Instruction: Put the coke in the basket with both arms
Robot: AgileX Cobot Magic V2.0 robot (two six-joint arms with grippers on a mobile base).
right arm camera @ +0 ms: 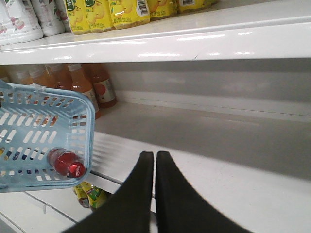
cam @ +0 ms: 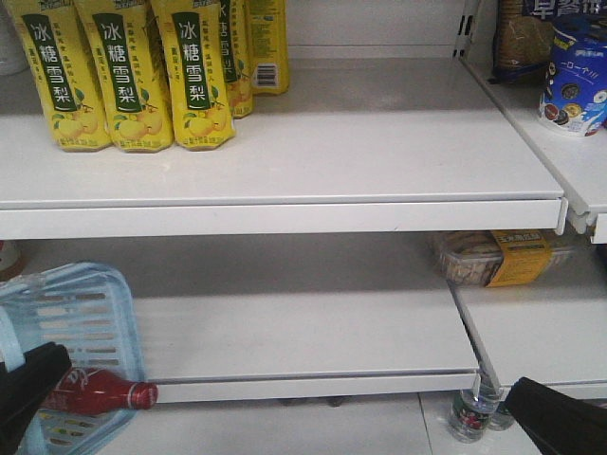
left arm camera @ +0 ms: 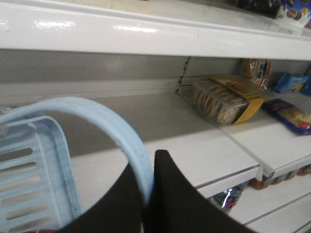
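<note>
basket (cam: pixel 114 313) cropped left, coke (cam: pixel 100 391) perhaps half-hidden

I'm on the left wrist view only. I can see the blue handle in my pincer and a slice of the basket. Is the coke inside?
Observer: Yes. The right wrist view shows the coke lying on its side in the basket, with its red cap toward a corner.
Operator: What's the other arm doing?
Observer: The right pincer is shut and empty, off to the basket's side.
Operator: Where is the basket relative to the shelving?
Observer: In the front view it is at the far left, in front of the lower shelf.
</note>
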